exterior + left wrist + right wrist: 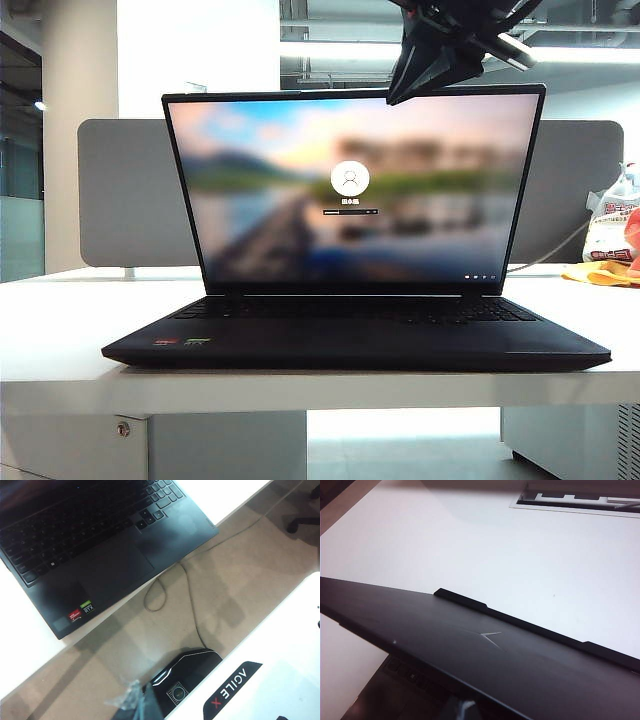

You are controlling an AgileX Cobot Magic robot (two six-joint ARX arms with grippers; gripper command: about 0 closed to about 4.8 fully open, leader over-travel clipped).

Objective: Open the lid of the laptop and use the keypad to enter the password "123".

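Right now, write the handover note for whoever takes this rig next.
Left gripper: not in the exterior view, reads shut; its camera looks down on the keypad and touchpad from off the table edge.
Right gripper: shut, empty, at the top edge of the lid, in the exterior view right of its middle.
Laptop: on the white table, lid up, login screen lit.
Done: lid open.
Left: key in "123"; no key pressed yet as far as the views show.

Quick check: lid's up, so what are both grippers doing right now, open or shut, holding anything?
Left gripper: out of the exterior view, shut; its camera looks down at the laptop.
Right gripper: shut, holding nothing, above the lid top edge.
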